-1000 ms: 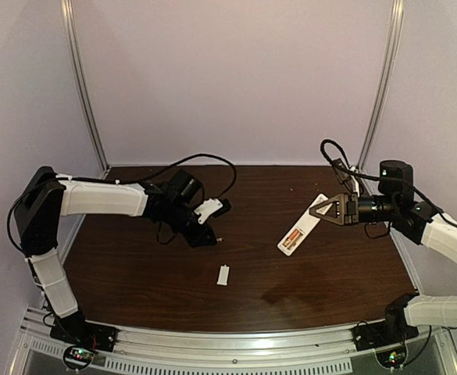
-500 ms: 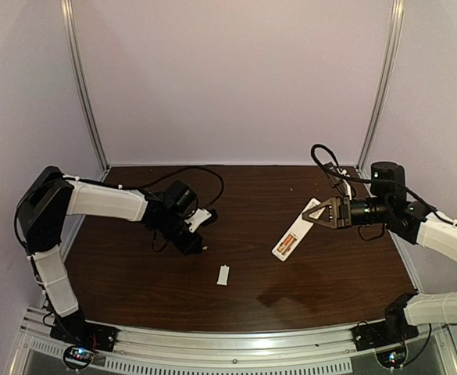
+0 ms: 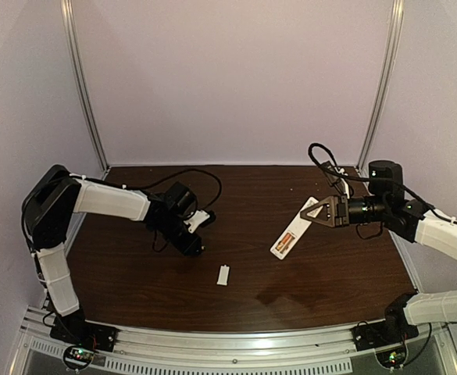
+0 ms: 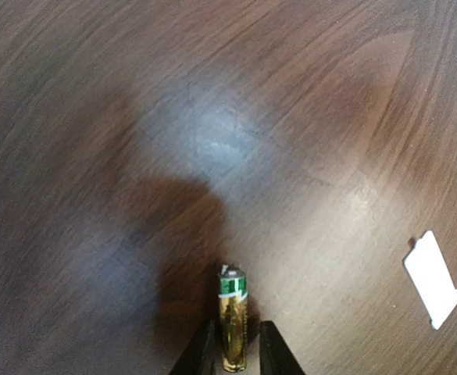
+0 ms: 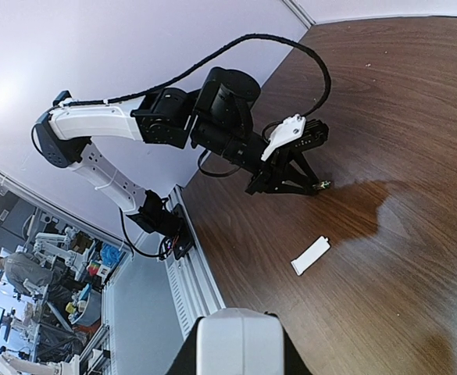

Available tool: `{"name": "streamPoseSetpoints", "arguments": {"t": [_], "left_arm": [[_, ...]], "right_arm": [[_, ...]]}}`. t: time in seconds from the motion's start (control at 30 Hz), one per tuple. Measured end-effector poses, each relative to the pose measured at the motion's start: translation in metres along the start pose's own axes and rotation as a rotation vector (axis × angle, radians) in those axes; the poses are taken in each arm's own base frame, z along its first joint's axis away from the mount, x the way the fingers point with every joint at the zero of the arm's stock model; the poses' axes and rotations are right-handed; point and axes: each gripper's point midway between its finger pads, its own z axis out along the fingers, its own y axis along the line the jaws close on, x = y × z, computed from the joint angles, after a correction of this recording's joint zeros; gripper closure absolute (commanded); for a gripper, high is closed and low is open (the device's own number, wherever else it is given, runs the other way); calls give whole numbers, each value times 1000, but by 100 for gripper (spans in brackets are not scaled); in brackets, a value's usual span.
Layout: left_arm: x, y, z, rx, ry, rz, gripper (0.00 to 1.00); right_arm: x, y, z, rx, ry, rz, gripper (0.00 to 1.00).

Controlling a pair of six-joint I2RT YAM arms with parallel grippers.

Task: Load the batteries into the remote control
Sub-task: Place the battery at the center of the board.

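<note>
Left gripper (image 3: pixel 198 249) lowered to the table (image 3: pixel 134 281), left of centre. Its jaws stand narrow, one on each side of a green-and-gold battery (image 4: pixel 232 324) that points away from the wrist. Thin dark slits show beside the cell, so whether the fingers (image 4: pixel 203 351) press on it cannot be told. A small white cover plate (image 3: pixel 223 274) lies flat near the table's centre, toward the near edge and apart from both arms. Over the right half, the remote control (image 3: pixel 292 231) hangs tilted and clear of the surface, with an orange strip visible at its lower end. The right gripper (image 3: pixel 315 212) is clamped on the remote's upper end, reaching in from the right edge.
</note>
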Motion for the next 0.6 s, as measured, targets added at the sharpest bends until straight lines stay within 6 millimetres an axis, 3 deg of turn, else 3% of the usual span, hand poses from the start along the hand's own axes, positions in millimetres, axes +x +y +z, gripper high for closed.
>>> {"name": "streamPoseSetpoints", "arguments": {"t": [0.27,0.43,0.6], "left_arm": [[-2,-3,0,19,-3,0,60],[0,-4,-5,19,3,-8,60],[-8,4,-25,-21,-37,-28,61]], "right_arm": [[-3,1,0,-1,-6,-7,100],[-3,1,0,1,-6,-7,100],[-2,2,0,-1,-4,-8,100]]}}
